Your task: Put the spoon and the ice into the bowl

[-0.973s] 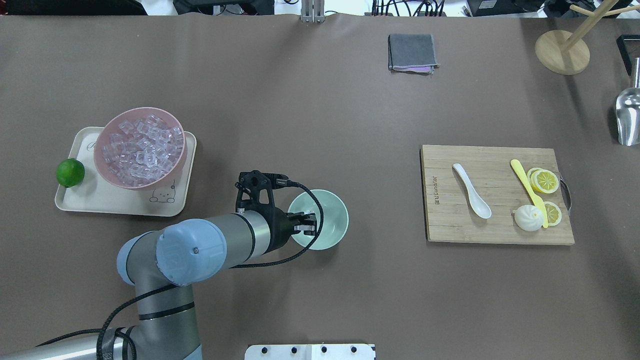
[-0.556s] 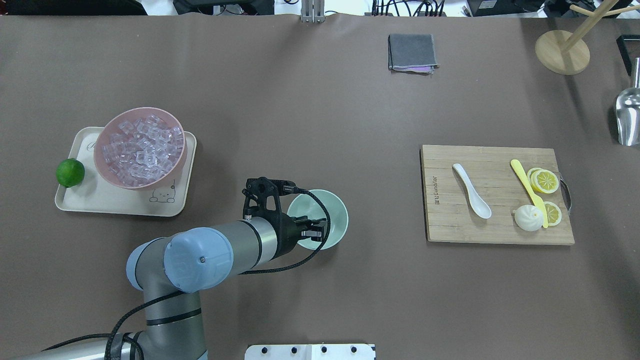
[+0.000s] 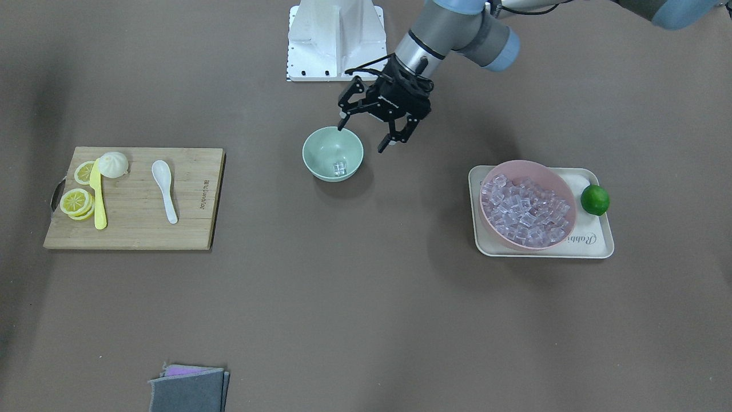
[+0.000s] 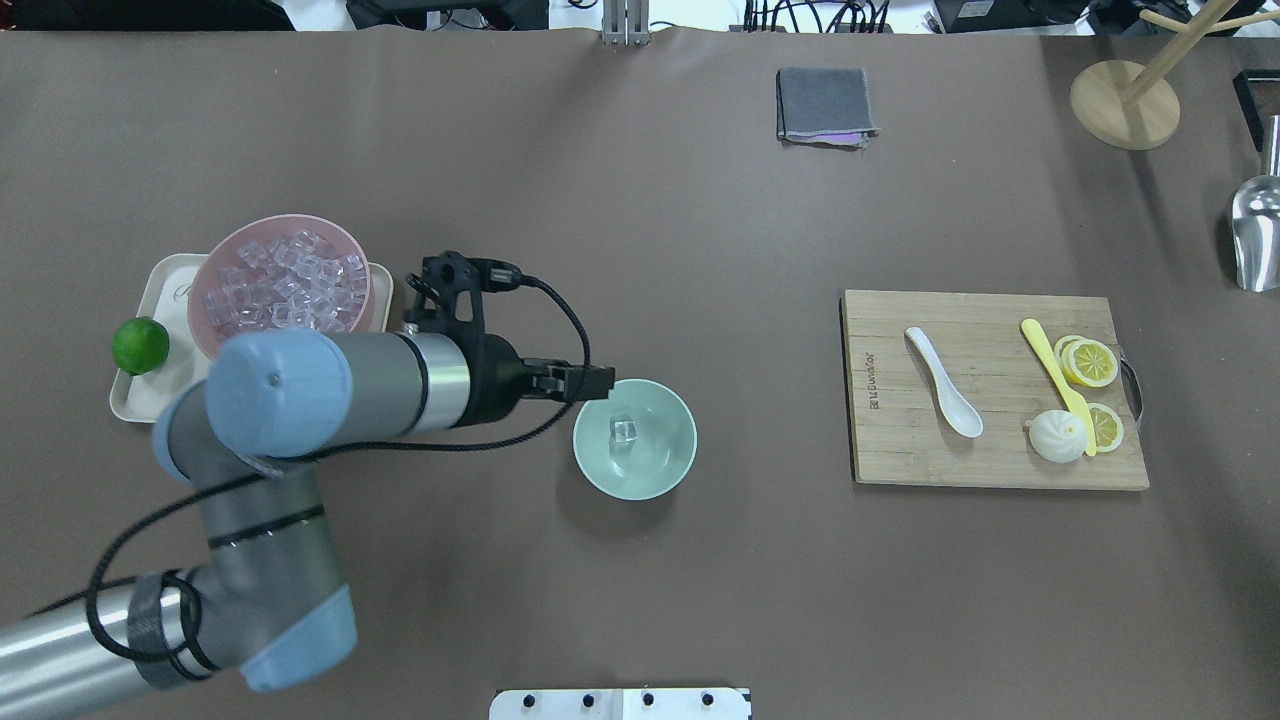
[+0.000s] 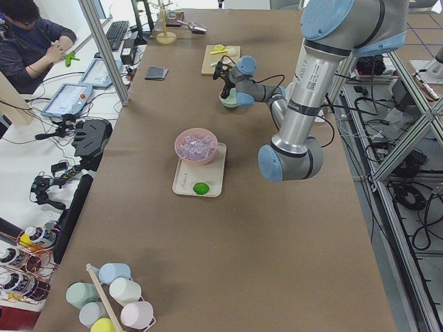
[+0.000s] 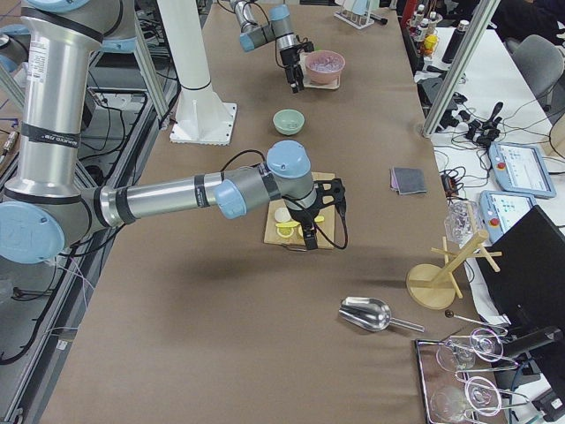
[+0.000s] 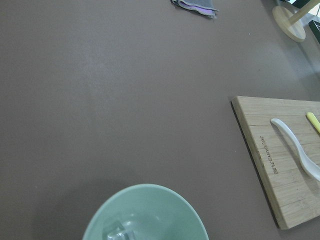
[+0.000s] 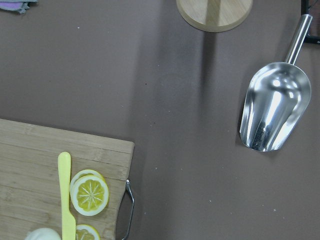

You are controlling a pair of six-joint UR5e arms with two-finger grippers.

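Mint bowl point(image 4: 672, 462) upright with one clear ice cube point(image 4: 624, 431) — white spoon point(image 4: 944, 384) flat on cutting board point(image 4: 1000, 452)

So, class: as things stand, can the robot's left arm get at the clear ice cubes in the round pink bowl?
Probably yes. The open left gripper hangs empty by the small mint-green bowl; the ice cubes lie uncovered in the pink bowl on that arm's side, with nothing standing between.

In the overhead view my left arm point(image 4: 330, 385) enters from 8 o'clock, then bends toward 3 o'clock. My left gripper point(image 3: 362, 137) hangs with the jaws wide apart and empty. My right arm point(image 6: 168, 196) is stretched out low. My right gripper point(image 6: 309, 231) has its jaws wide open.
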